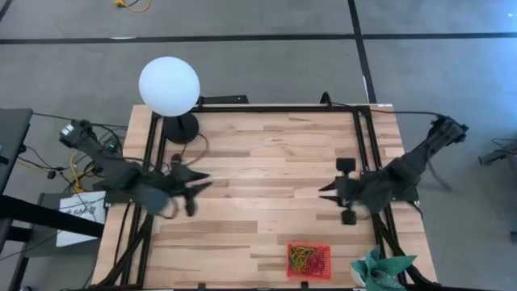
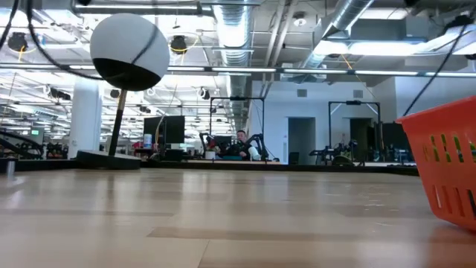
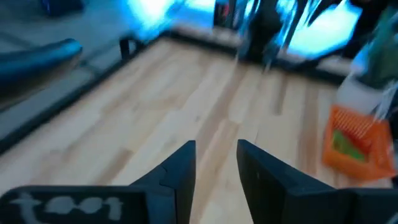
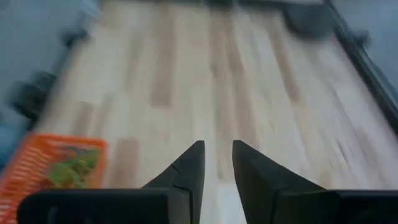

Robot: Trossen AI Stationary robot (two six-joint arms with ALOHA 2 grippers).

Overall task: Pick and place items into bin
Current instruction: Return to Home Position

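The bin (image 1: 292, 252), a small red-orange tray, stands near the table's front edge, right of the middle. It also shows in the left wrist view (image 3: 367, 163), the right wrist view (image 4: 25, 177) and the low view (image 2: 446, 164). The items (image 1: 307, 259), a heap of coloured rubber-band loops, lie inside it. My left gripper (image 1: 198, 190) hovers over the table's left part, open and holding nothing (image 3: 216, 149). Above the table's right part, my right gripper (image 1: 327, 192) also stands open with nothing between its fingers (image 4: 217, 149).
A lamp with a white globe (image 1: 169, 86) stands on a black base (image 1: 179, 128) at the far left. A teal-leaved plant stands at the near right corner. Black frame rails (image 1: 363, 153) run along the table's sides. Bare wood (image 1: 266, 170) lies between the arms.
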